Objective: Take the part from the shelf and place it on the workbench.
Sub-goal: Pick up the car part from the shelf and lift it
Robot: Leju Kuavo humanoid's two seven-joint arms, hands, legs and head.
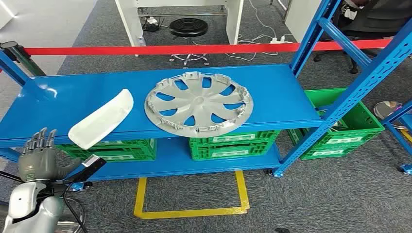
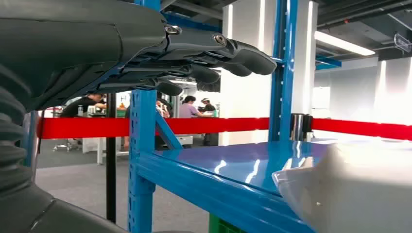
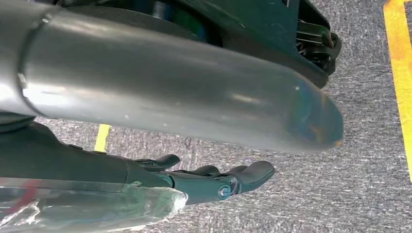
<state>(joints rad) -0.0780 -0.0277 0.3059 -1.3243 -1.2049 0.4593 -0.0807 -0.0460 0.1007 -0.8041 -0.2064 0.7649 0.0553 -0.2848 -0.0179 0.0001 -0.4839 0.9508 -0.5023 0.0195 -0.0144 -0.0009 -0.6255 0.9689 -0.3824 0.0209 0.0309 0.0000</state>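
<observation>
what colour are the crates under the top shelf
Green. The crates sit on the lower level of the blue shelf, clearest in the head view.

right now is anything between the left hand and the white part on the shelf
Nothing visible stands in the way. The left hand is raised, open, in front of the blue shelf, and the white part lies at the shelf's front edge nearest it. The silver hubcap sits further along, off that path.
</observation>
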